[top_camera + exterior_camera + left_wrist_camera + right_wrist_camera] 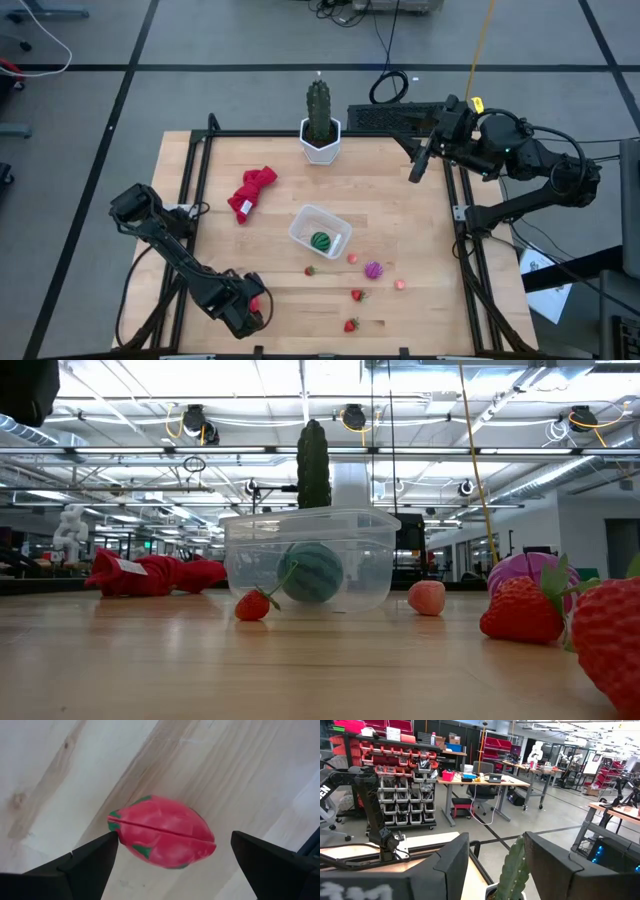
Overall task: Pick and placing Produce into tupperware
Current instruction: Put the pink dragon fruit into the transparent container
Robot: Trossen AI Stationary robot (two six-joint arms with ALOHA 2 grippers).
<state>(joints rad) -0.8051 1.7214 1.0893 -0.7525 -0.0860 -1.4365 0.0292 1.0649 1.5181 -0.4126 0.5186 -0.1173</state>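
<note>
where the left hand (170,855) gapes, the red oval (162,839) lies between its fingers

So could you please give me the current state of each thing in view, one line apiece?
Left tool: open, straddling the red oval fruit, which lies on the table.
Right tool: raised at the table's far right corner, holding nothing.
Tupperware: upright, lidless, holding the green striped ball.
Purple ball: loose on the table.
Strawberries: loose on the table.
Red cloth: crumpled.
Cactus: upright in its pot.
</note>
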